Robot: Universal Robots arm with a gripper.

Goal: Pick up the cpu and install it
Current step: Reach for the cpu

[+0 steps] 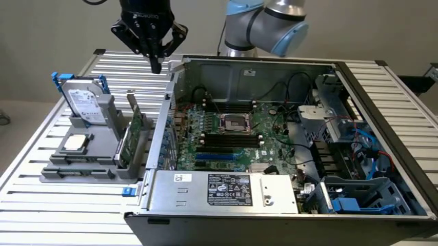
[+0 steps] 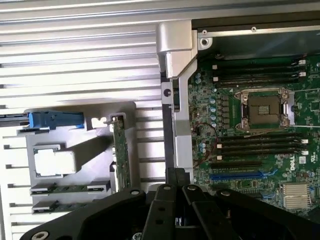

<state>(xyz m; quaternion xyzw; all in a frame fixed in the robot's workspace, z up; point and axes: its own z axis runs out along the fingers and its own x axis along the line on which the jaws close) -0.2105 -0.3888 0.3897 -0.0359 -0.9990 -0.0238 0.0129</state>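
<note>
1. Exterior view, writing: the black gripper (image 1: pixel 158 65) carries white lettering on its body that looks like ROBOTIQ. The hard drive (image 1: pixel 87 105) has a white label and the power supply (image 1: pixel 231 189) a black one; the print on both is too small to read.
2. Wrist view, writing: DELL is printed in white on the green motherboard (image 2: pixel 235 160), near a finned heatsink (image 2: pixel 295 195).
3. Arm pose: the grey arm (image 1: pixel 274 20) with light-blue caps comes in from behind the open computer case (image 1: pixel 246 77). The gripper hangs straight down, its tips just beside the case's far corner on the exterior view's left, above the slatted metal table (image 1: pixel 68 205).
4. Hand state: the fingers are drawn together to a point and carry nothing. In the wrist view the gripper (image 2: pixel 176 186) sits over the case's side wall.
5. Task thing: the cpu (image 1: pixel 75 143) lies flat, silver top up, in a recess of the grey fixture (image 1: pixel 102 171) on the table, outside the case and well apart from the gripper. In the wrist view the cpu (image 2: pixel 54 162) shows pale in its seat.
6. Neighbours: the hard drive stands upright just behind the cpu, with blue handles. A green card (image 1: pixel 133 130) stands on edge in the fixture between the cpu and the case.
7. The socket (image 1: pixel 236 123) on the motherboard is dark and metal-framed, with dark slots on both sides.
</note>
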